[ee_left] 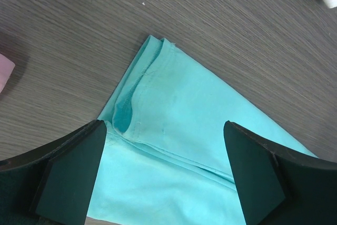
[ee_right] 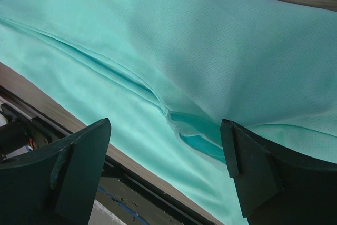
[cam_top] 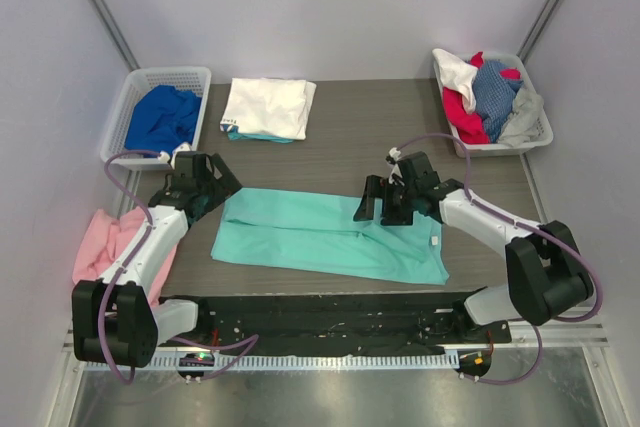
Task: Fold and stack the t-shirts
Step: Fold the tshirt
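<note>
The surface [cam_top: 360,137] is a dark board with a fine wood grain. Its near edge is in view just beyond the black rail where the arms are bolted.

The mint tee [cam_top: 320,237] lies flat across the middle as a long, smooth band. It runs from 9 o'clock down towards 4 o'clock. In the wrist views we see a fine knit, doubled layers and a stitched hem. A darker pocket of shadow gapes where the layers part.

At 2 o'clock the right basket [cam_top: 500,150], white plastic lattice, holds a crumpled heap. We make out a red tee [cam_top: 465,112] and a grey tee [cam_top: 525,117], but the other pieces are too tangled to sort. At 10 o'clock the left basket [cam_top: 150,75] holds a bunched blue tee [cam_top: 160,117].

At 12 o'clock a white tee [cam_top: 268,107] sits folded into a soft square. A teal sliver shows under its near edge, and what that is we cannot tell. At 8 o'clock a pink cloth [cam_top: 100,242] is partly covered by the left arm.

The left tool [ee_left: 163,146] is over the band's 10 o'clock corner. Its black wedge fingers are spread wide and nothing is between them. The right tool [ee_right: 166,146] is over the band's far edge towards 2 o'clock, also spread wide and holding nothing. We cannot tell whether either tool's tips touch the cloth.
</note>
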{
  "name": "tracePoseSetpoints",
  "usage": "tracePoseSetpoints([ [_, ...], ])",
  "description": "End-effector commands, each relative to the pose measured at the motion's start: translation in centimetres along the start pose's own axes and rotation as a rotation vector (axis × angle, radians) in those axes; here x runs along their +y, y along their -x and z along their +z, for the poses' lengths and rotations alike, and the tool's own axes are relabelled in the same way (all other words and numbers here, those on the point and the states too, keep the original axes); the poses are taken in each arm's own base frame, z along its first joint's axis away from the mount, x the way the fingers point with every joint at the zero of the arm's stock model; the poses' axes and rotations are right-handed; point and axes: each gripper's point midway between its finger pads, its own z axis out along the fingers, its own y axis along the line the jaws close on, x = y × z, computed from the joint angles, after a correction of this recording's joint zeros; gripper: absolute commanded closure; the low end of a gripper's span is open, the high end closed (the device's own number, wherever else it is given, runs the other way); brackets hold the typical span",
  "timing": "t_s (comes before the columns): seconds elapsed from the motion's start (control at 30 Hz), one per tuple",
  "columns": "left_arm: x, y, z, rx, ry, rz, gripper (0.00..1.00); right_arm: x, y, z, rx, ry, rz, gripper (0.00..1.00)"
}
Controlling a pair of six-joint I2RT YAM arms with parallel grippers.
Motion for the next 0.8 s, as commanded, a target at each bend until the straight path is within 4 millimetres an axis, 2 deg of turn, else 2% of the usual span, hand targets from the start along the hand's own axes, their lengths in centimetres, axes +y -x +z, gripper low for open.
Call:
tracePoseSetpoints([
  [0.0, -1.2, 0.9, -0.2, -0.033, -0.053, -0.016, 0.0, 1.3, 0.8, -1.2, -0.047, 0.032, -0.021, 0.06],
  [0.3, -1.1, 0.8, -0.2, -0.031, -0.052, -0.021, 0.0, 2.4, 3.5, -3.1, -0.143, 0.018, -0.048, 0.05],
  [0.57, -1.2, 0.7, -0.2, -0.031, -0.055, -0.022, 0.0, 2.2, 3.2, -3.0, -0.132, 0.007, -0.05, 0.05],
  [0.77, -1.0, 0.6, -0.1, -0.028, -0.052, -0.022, 0.0, 1.8, 4.0, -4.2, -0.183, -0.04, -0.056, 0.05],
])
